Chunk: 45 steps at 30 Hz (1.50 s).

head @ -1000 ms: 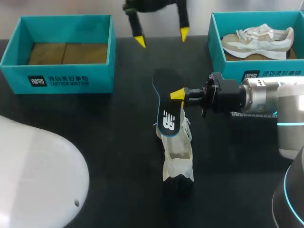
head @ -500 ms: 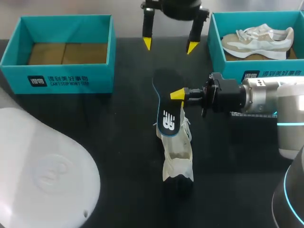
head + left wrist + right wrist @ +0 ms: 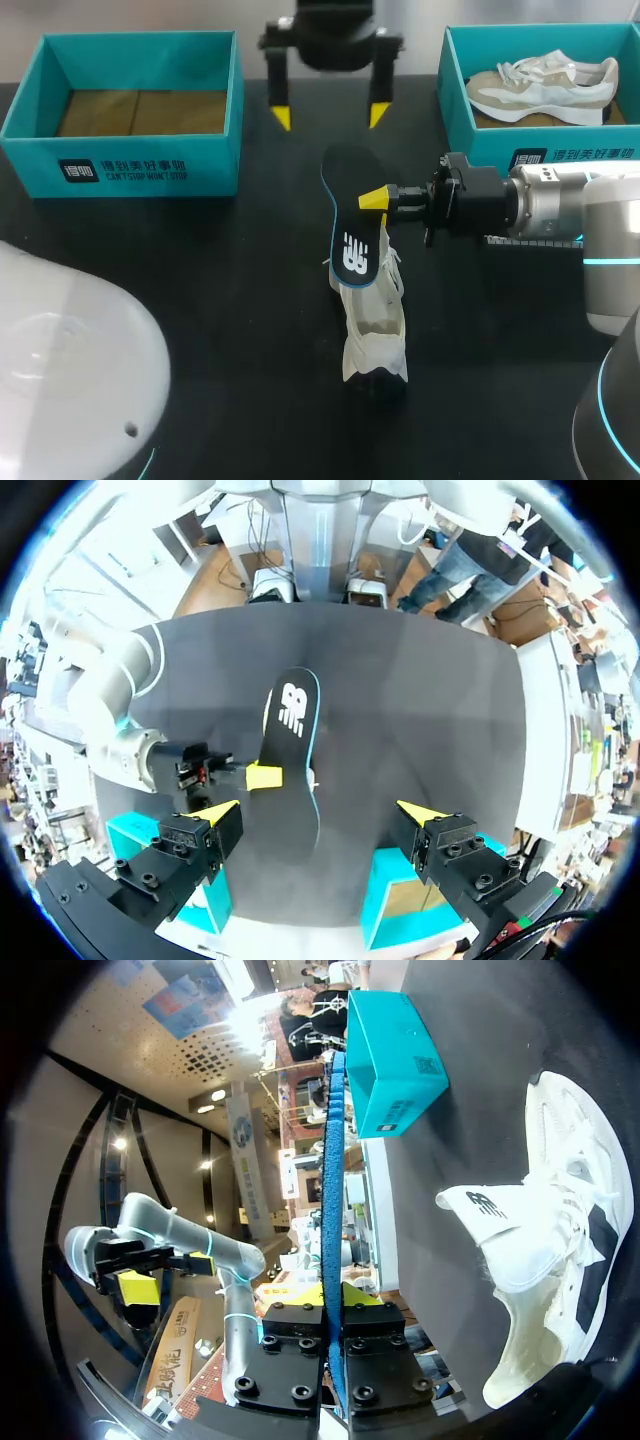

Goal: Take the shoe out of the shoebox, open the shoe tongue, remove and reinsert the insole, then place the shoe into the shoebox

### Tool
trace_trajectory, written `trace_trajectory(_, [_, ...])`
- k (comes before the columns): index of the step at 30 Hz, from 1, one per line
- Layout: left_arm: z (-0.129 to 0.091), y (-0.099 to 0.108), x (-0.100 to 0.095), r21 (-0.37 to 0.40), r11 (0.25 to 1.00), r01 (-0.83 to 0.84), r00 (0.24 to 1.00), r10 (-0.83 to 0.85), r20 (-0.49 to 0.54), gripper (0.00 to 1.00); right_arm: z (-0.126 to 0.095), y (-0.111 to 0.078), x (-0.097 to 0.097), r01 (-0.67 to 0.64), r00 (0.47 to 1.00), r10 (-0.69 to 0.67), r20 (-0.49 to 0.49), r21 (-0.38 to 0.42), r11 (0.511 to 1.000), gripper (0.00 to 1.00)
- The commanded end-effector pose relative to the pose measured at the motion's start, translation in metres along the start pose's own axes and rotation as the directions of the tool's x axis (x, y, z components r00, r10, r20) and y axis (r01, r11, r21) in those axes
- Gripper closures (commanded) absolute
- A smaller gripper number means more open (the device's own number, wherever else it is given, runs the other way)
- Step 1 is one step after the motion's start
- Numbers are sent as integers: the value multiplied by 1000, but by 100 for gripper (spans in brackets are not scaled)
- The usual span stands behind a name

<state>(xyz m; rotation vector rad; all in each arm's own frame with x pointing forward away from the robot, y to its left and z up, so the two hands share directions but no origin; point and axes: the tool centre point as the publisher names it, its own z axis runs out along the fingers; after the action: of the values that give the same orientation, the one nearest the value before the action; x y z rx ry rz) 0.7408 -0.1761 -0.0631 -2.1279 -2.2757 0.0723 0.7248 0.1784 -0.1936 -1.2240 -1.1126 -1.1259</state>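
My right gripper is shut on a black insole with a blue edge and a white logo, holding it flat over mid-table. In the right wrist view the insole shows edge-on between the closed fingers. A white shoe lies on the black table just below the insole's near end; the same shoe lies beside my right gripper. My left gripper hangs wide open beyond the insole's far end, holding nothing. From the left wrist, the insole lies ahead of the open left gripper.
A teal shoebox stands at the back left with only brown lining inside. Another teal shoebox at the back right holds a second beige-and-white shoe. My left arm's white housing fills the near left corner.
The open left gripper swung right, then back left, ending nearer the insole's far end. The right gripper and insole stayed put.
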Motion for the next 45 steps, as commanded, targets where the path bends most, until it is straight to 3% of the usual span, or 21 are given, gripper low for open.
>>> trace_trajectory(1, [2,-3,29,-20,989,148,367,-36,930,0,0,0,0,-1,1000,1,3,0,1000,100])
trace_trajectory(8, [6,2,45,35,981,190,112,-57,992,0,0,0,0,-1,1000,1,3,0,1000,100])
trace_trajectory(15, [12,-2,44,102,974,201,-131,-76,988,0,0,0,0,-1,1000,1,3,0,1000,100])
trace_trajectory(18, [16,-3,42,120,974,192,-201,-80,976,0,0,0,0,-1,1000,1,3,0,1000,100])
trace_trajectory(25, [12,-1,45,60,984,169,-269,-12,963,0,0,0,0,-1,1000,1,3,0,1000,100])
trace_trajectory(39, [10,0,48,49,984,169,-265,-3,964,0,0,0,0,-1,1000,1,3,0,1000,100])
trace_trajectory(41, [11,-3,47,9,990,141,-282,31,959,0,0,0,0,-1,1000,1,3,0,1000,100])
trace_trajectory(45, [24,2,58,10,996,87,-405,27,914,0,0,0,0,-1,1000,1,3,0,1000,100])
